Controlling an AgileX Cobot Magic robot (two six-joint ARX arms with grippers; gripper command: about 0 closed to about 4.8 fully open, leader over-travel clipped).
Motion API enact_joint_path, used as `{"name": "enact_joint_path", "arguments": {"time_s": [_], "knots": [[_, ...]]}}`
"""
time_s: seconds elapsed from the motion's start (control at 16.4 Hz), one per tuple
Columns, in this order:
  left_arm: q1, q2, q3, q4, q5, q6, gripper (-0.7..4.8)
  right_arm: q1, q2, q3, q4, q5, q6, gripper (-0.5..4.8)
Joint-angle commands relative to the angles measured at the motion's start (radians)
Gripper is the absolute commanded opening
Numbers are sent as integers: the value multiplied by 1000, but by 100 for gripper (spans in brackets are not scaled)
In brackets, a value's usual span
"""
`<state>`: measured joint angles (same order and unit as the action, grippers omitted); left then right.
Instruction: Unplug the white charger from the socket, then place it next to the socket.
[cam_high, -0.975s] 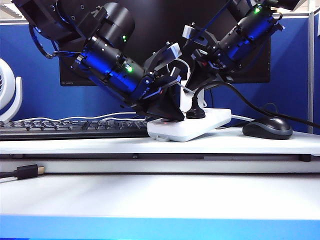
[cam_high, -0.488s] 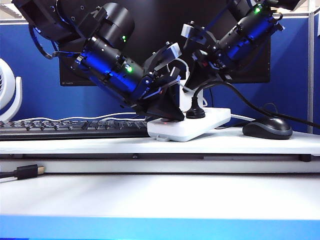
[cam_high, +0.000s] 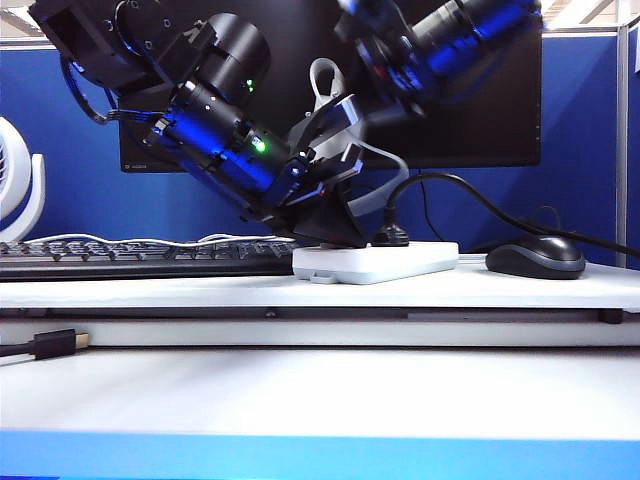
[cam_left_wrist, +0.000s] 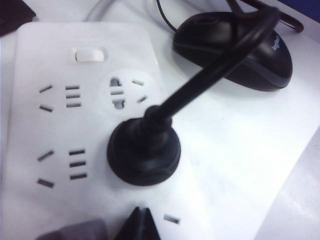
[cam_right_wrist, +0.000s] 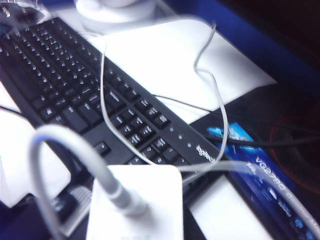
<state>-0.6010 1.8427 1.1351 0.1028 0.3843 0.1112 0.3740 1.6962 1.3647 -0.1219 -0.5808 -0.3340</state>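
The first half of the task looks done. The charger (cam_right_wrist: 135, 205) is out of the socket (cam_high: 375, 262) and hangs in the air, held by the right gripper (cam_high: 345, 105) high above the desk (cam_high: 500, 288), over the socket's left end. The fingers themselves are blurred, so the hold is judged from the charger sitting fixed in the right wrist view. Setting it down beside the socket is not yet done.

The charger is a white block with rounded corners. A thin white cable (cam_right_wrist: 55, 150) leaves one end and bends round in a loop; more of it trails over the keyboard (cam_right_wrist: 75, 90) below.

The socket lies flat near the desk's front edge, between the keyboard and a black mouse (cam_high: 535, 257). A round black plug (cam_left_wrist: 143, 150) with a thick cord is seated in it; several outlets beside it stand empty.

The left gripper (cam_high: 325, 232) presses down on the socket's left end, seemingly steadying it. Its jaws are together.
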Motion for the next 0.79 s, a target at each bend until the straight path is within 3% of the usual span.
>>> {"name": "enact_joint_path", "arguments": {"time_s": [0.06,0.43,0.79], "knots": [[-1,17,-15,-98,-23,3,-5,-10,4,-3,-7,32,15,-1],[-1,16,-15,-74,-22,8,-5,-63,-2,-3,15,119,51,-1],[0,-57,-14,-34,-23,7,-5,-169,-61,-3,11,111,179,-1]]}}
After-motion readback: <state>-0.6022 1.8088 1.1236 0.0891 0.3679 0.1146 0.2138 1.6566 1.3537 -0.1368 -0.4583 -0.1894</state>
